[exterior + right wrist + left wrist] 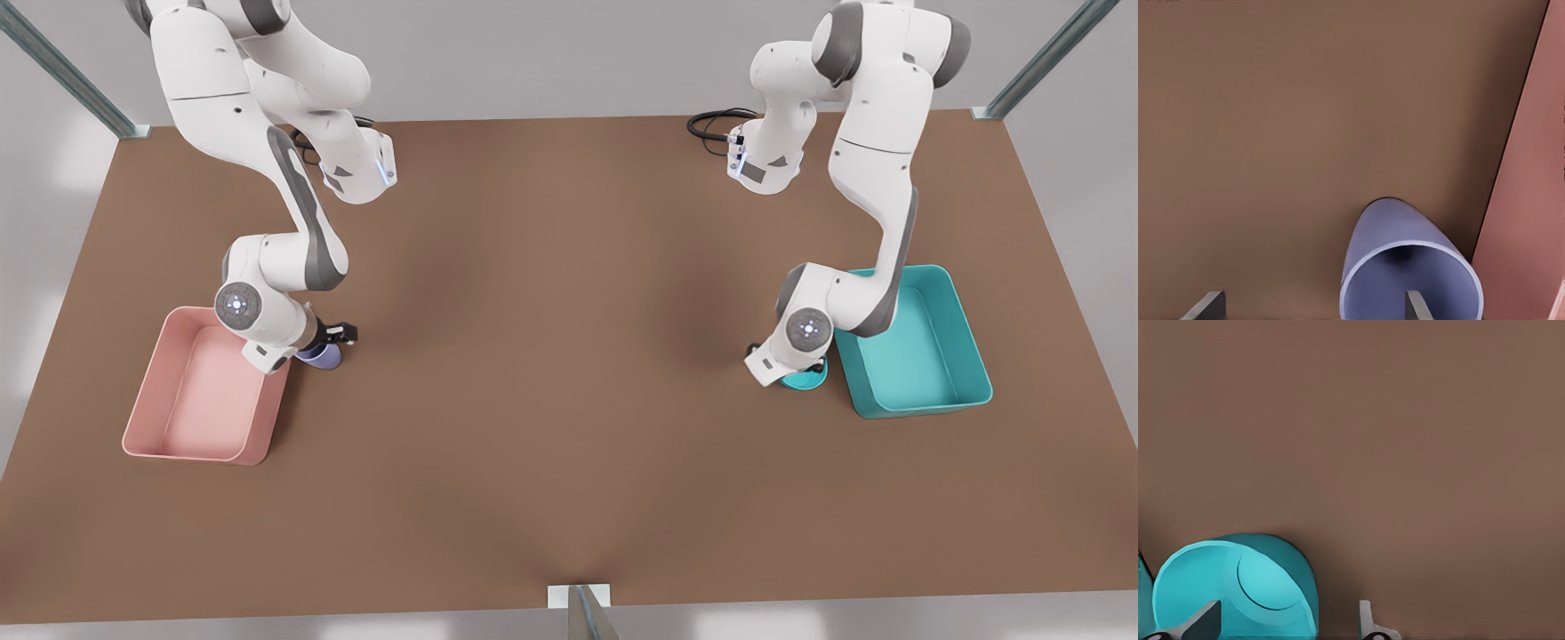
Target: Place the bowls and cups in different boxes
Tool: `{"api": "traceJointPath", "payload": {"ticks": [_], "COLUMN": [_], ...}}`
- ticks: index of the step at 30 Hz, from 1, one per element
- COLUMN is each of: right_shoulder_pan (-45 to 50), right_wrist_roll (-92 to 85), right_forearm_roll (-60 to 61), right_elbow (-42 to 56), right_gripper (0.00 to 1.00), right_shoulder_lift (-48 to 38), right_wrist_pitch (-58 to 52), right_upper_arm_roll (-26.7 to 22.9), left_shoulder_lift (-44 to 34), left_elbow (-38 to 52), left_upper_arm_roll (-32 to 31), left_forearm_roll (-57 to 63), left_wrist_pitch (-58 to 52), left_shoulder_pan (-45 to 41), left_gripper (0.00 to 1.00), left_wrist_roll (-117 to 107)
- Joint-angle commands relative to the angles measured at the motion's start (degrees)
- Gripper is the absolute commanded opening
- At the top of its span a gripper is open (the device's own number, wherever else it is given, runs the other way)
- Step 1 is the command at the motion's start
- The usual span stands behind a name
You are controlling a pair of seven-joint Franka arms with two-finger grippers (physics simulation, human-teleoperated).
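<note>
Front view: each arm reaches down beside the box its item is probably meant for. The right gripper (340, 336) sits at the cup (320, 356), just beside the pink box (142, 418); the left gripper (794, 372) is over the bowl (805, 380), next to the teal box (969, 356).

Left wrist view: the left fingers (1368, 623) are spread, one inside the bowl (1265, 587) and one outside, straddling its wall, not yet closed.

Right wrist view: the right fingers (1417, 307) are apart, one inside the cup's (1405, 267) mouth, the other well outside, bracketing its wall.
</note>
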Motion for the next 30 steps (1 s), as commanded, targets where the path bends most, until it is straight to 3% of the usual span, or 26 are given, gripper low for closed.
{"api": "traceJointPath", "payload": {"ticks": [1,6,7,9,12,16,19,20,23,25,30], "right_shoulder_pan": [-0.2,-0.2,-0.2,-0.3,-0.3,-0.2,-0.3,-0.3,-0.3,-0.2,-1.9], "right_wrist_roll": [0.1,0.0,0.0,-0.1,-0.1,-0.1,-0.1,-0.1,-0.1,-0.1,-0.2], "right_forearm_roll": [0.1,0.1,0.1,0.1,0.1,0.1,0.1,0.0,0.0,0.0,0.0], "right_elbow": [-0.2,-0.5,-0.5,-0.4,-0.4,0.0,0.2,0.2,0.2,0.4,5.3], "right_gripper": [1.00,1.00,1.00,1.00,1.00,1.00,0.99,0.90,0.43,0.23,0.21], "right_shoulder_lift": [0.0,1.8,2.3,3.0,3.5,5.3,6.9,6.9,6.9,6.8,6.0], "right_wrist_pitch": [2.2,2.2,2.2,2.6,2.6,3.1,4.0,4.0,4.0,3.8,-1.3], "right_upper_arm_roll": [0.0,0.0,0.0,0.0,-0.1,-0.1,-0.1,-0.1,-0.1,-0.1,-0.1], "left_shoulder_lift": [-0.1,2.2,2.3,2.2,2.0,1.5,-0.5,-3.0,-8.1,-9.3,-8.0], "left_elbow": [-0.4,0.0,0.1,0.2,0.6,1.9,7.0,9.4,21.1,21.7,18.2], "left_upper_arm_roll": [0.1,0.1,0.1,0.1,0.1,0.1,0.1,0.1,3.0,4.6,11.0], "left_forearm_roll": [0.2,0.1,0.2,0.2,-0.2,-3.0,-5.3,-6.1,-7.8,-9.0,-12.0], "left_wrist_pitch": [-2.6,0.2,0.2,0.2,0.1,-1.5,-12.2,-18.1,-39.4,-40.3,-30.9], "left_shoulder_pan": [0.1,-0.2,-0.2,-0.2,-0.2,-0.4,-0.7,-1.0,2.8,7.9,11.6], "left_gripper": [1.00,1.00,0.92,0.62,0.34,0.21,0.21,0.21,0.21,0.21,0.21], "left_wrist_roll": [-3.5,-3.6,-3.5,-3.5,-3.7,-5.3,-5.3,-5.4,-7.7,-7.5,-4.2]}}
